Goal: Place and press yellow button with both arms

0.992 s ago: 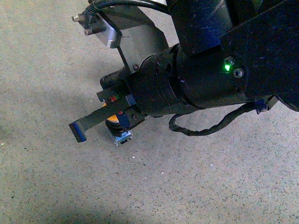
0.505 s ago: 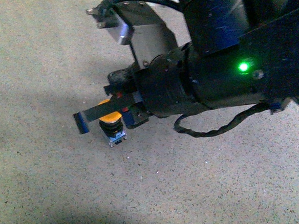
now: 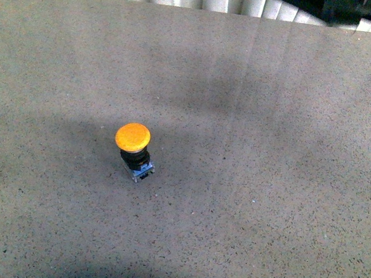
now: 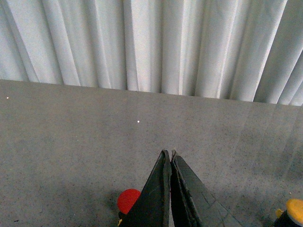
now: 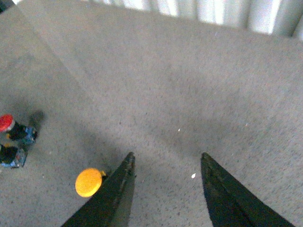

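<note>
The yellow button stands upright and alone on the grey table in the front view, orange-yellow cap up, on its black collar and blue-grey base. It also shows in the right wrist view, just outside one jaw of my open, empty right gripper, which hovers above it. Its cap edge shows at the corner of the left wrist view. My left gripper is shut and empty, away from the yellow button. Neither gripper shows in the front view; only a dark piece of arm sits at the top edge.
A red-capped button stands beside the left gripper's jaws; it also shows in the right wrist view with another small blue-based part near it. White pleated curtains hang behind the table's far edge.
The right arm, which filled the front view with its jaws around the yellow button, has let go and lifted out of view. The button stays upright at the same spot.
</note>
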